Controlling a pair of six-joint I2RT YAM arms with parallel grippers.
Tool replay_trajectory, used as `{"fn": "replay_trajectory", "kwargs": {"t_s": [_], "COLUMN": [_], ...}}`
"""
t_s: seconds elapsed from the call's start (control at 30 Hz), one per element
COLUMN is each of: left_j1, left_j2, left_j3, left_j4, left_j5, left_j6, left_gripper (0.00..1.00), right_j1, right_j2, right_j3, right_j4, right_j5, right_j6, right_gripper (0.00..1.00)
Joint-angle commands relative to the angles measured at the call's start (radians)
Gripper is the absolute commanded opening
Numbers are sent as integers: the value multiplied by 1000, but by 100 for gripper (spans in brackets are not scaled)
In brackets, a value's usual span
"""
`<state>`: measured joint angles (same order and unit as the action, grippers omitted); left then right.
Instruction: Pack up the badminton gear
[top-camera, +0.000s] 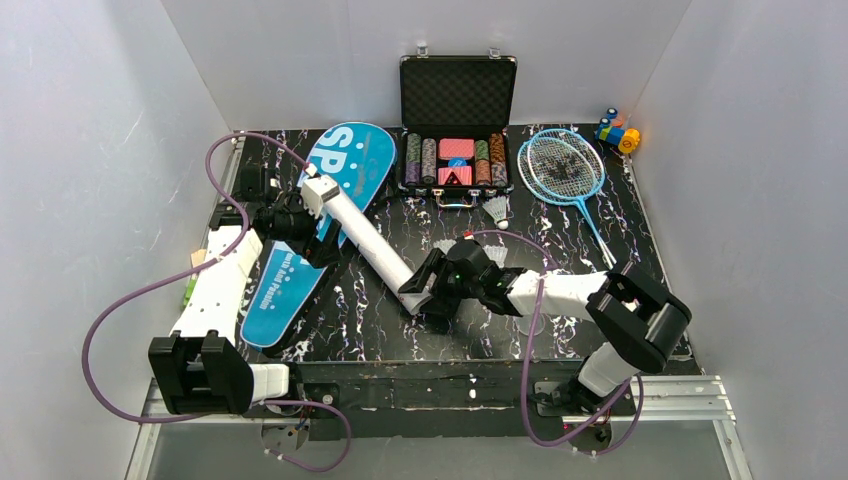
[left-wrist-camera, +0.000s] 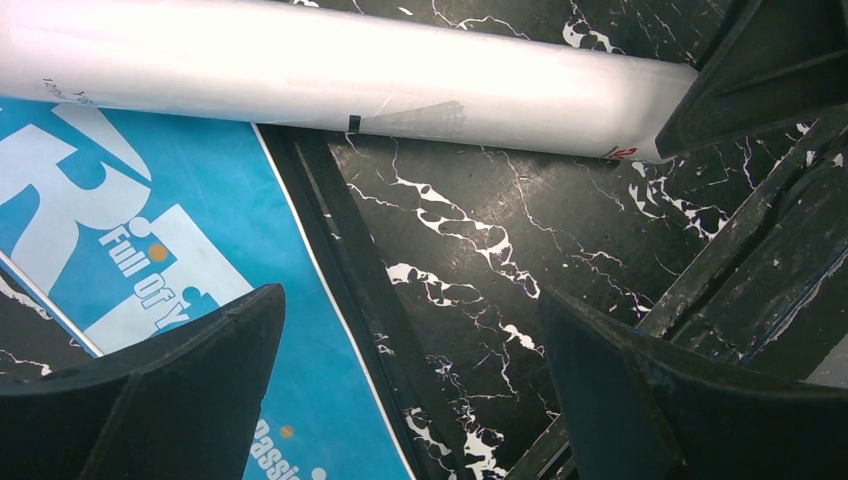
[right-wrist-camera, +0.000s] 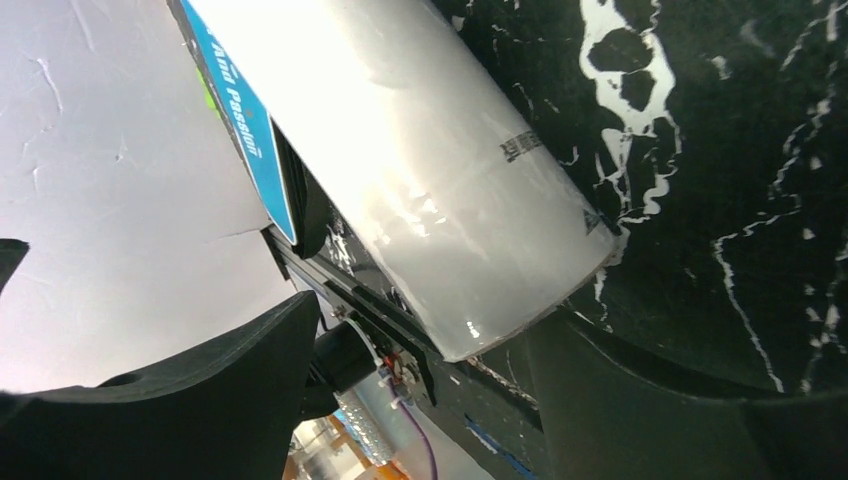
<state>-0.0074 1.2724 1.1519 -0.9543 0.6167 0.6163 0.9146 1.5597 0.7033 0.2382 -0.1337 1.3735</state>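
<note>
The long white tube (top-camera: 365, 240) lies diagonally on the black marble table, its far end over the blue bag (top-camera: 345, 165). My left gripper (top-camera: 322, 246) is open and empty, well above the bag's edge just left of the tube; its view shows the tube (left-wrist-camera: 350, 80) across the top and the bag (left-wrist-camera: 200, 200) on the left. My right gripper (top-camera: 425, 298) is open at the tube's near end; in its view the tube (right-wrist-camera: 420, 170) ends just ahead of the open jaws. Light-blue rackets (top-camera: 562, 165) lie at the back right. A white shuttlecock (top-camera: 497, 208) lies near them.
An open black case of poker chips (top-camera: 457, 130) stands at the back middle. Small colourful toy blocks (top-camera: 618, 132) sit at the back right corner. White walls close in the table on three sides. The right gripper's finger (left-wrist-camera: 760, 70) shows in the left wrist view.
</note>
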Motion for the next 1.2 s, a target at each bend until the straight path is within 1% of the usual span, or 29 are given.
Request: {"fn": "replay_trajectory", "kwargs": {"t_s": [0.0,0.1,0.2,0.23,0.3,0.33,0.47,0.57,0.63,0.67,0.73,0.9,0.93,1.0,1.07,1.17], "left_j1": [6,6,6,6,6,6,7,6,6,6,6,6,6,6,6,6], "left_j2": [-48,-58,-59,-56,-54,-55,-70,-94,-121,-137,-177,-304,-331,-381,-402,-393], "left_j3": [17,10,12,16,17,16,7,-4,-11,-14,-18,-52,-67,-102,-124,-130], "left_j4": [-18,-19,-37,-50,-59,-59,-63,-60,-53,-55,-54,-29,-10,38,62,45], "left_j5": [1,-11,-20,-20,-19,-17,3,26,52,69,115,242,261,306,374,481], "left_j6": [31,41,54,57,59,59,65,74,84,100,144,357,397,440,477,549], "left_gripper": [98,98,98,98,98,98,98,98,98,98,98,98,98,98,98,98], "right_j1": [15,15,4,-2,-10,-13,-27,-39,-40,-40,-40,-39,-40,-39,-39,-38], "right_j2": [-18,-38,-34,-23,1,13,36,21,-17,-41,-92,-231,-260,-318,-368,-420], "right_j3": [4,-8,-2,4,19,27,56,51,76,103,161,218,224,230,243,285], "right_j4": [105,117,129,133,132,132,134,159,127,58,-61,-227,-273,-331,-396,-511], "right_j5": [52,116,162,163,166,166,156,146,148,152,158,141,108,81,57,28], "right_j6": [56,62,56,56,57,56,32,5,-59,-103,-197,-379,-408,-464,-514,-573], "right_gripper": [80,74,65,60,48,43,30,14,3,1,1,1,1,1,1,1]}}
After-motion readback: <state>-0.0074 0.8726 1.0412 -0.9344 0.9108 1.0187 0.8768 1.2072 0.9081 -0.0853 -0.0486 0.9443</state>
